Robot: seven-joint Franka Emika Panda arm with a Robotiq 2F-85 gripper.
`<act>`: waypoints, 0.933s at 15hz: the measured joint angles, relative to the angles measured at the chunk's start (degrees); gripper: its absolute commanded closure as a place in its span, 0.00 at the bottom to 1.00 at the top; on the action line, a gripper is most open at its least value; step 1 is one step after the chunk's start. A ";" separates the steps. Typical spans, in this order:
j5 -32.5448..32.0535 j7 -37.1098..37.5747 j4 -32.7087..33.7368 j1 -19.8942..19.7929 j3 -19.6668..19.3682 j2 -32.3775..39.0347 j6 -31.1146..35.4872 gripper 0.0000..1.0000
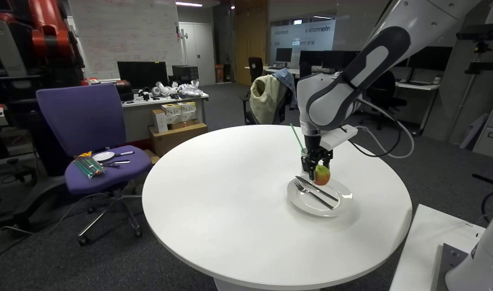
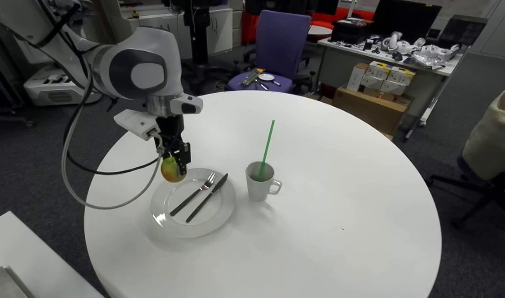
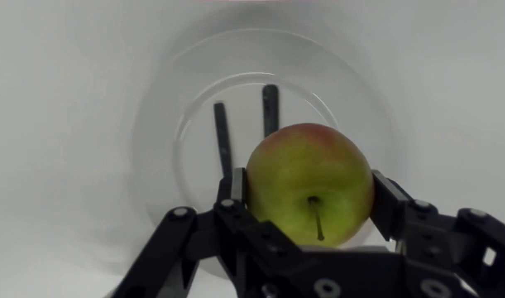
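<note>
My black gripper (image 3: 309, 182) is shut on a green and red apple (image 3: 308, 161), one finger on each side of it, stem toward the camera. The apple also shows in both exterior views (image 1: 322, 175) (image 2: 172, 170). It is held above a white plate (image 2: 220, 213), apart from it. A fork (image 2: 188, 201) and a knife (image 2: 200, 205) lie side by side on the plate; in the wrist view the apple and fingers hide part of them. A white mug (image 2: 256, 189) with a green straw (image 2: 269, 142) stands beside the plate; the gripper hides most of the mug in an exterior view.
All this is on a round white table (image 1: 214, 194). A grey cable (image 2: 65, 165) loops from the wrist down near the plate. A purple chair (image 1: 82, 121) with a packet and utensils on its seat stands beyond the table. The arm's white stand (image 1: 436, 226) is beside the table.
</note>
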 measured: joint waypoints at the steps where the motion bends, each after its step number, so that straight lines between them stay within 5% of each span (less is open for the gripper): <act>1: -0.89 0.00 -0.80 -1.16 -0.74 -0.69 -0.31 0.51; 14: -10.12 -1.25 -3.13 -14.27 -10.49 0.19 2.40 0.51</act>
